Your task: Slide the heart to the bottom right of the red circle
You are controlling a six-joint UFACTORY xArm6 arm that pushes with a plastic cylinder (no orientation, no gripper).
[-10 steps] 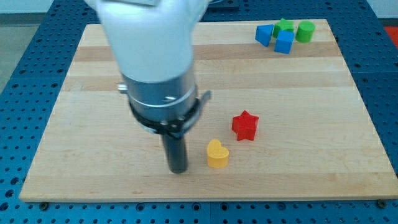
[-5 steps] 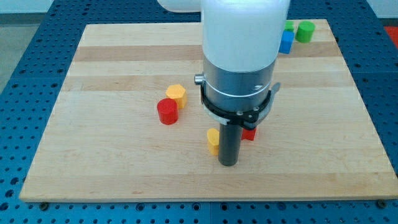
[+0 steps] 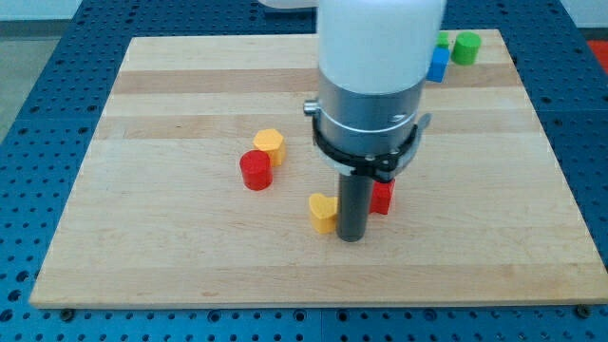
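yellow heart (image 3: pixel 323 212) sits touching my tip (image 3: pixel 352 237) on its left side, down-right of the red circle (image 3: pixel 255 171) but a bit apart. no claw here, just a rod. risk: an off-centre push spins the heart away. red star (image 3: pixel 382 196) hides behind the rod; yellow hexagon (image 3: pixel 270 144) hugs the circle.

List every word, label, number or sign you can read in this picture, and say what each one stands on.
None: no text, number or sign is readable anywhere.
The yellow heart, red circle, wooden board, arm housing and my tip, at the heart's right side, all show plain surfaces.
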